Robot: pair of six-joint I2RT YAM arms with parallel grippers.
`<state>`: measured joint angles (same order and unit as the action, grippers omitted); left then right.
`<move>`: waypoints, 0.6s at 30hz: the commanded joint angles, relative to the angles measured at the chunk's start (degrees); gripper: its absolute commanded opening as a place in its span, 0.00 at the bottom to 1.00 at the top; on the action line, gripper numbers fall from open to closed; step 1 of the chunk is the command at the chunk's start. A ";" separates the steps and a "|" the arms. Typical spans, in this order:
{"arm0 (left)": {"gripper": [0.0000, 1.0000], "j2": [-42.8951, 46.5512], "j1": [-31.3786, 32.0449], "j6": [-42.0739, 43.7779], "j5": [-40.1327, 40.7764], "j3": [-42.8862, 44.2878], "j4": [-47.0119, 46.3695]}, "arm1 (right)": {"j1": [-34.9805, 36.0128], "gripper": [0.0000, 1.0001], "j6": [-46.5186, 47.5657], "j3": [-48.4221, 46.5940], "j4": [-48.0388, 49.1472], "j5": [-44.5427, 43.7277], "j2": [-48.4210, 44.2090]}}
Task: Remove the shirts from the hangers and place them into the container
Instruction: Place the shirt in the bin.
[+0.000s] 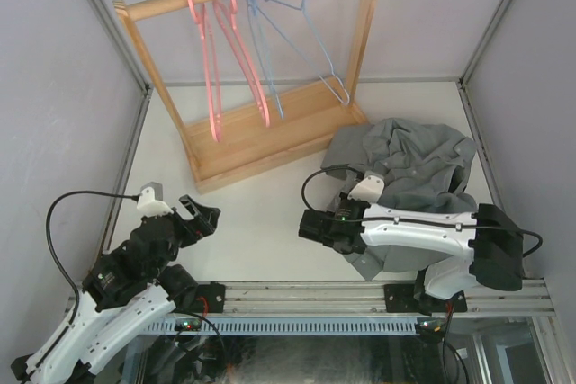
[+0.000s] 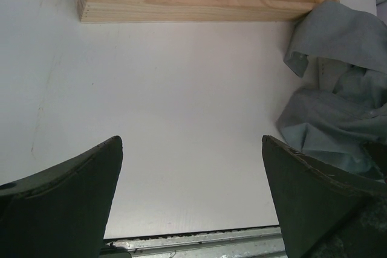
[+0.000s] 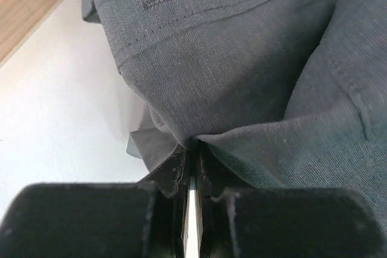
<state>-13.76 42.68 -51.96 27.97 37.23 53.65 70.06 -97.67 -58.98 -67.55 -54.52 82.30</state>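
Soft, even light fills all three views, bright on the white table (image 1: 261, 222), with only faint shadows under the rack (image 1: 270, 137). The right wrist view is sharp on the weave of the shirt (image 3: 242, 58), while the right fingers (image 3: 172, 176) sit dark and blurred at its bottom edge; the left fingers (image 2: 66, 203) are likewise dim, soft-edged shapes.

left fingers (image 2: 60, 203) spread wide; right fingers (image 3: 174, 174) clamped together.
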 commanded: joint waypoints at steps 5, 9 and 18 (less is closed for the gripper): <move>1.00 -0.43 -0.30 -0.21 1.52 -0.53 -0.83 | 3.40 0.00 21.29 -10.44 0.68 -18.00 -15.65; 1.00 -1.50 -0.28 0.27 0.71 -0.39 -2.69 | -9.29 0.00 54.43 -7.11 24.09 -13.09 -24.77; 1.00 -1.28 -0.31 -0.72 0.41 -1.07 -2.09 | -40.65 0.00 59.93 1.61 24.44 5.76 -24.40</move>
<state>-15.97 42.68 -51.92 28.25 37.23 53.63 36.80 -44.77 -62.11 -44.77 -57.54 53.89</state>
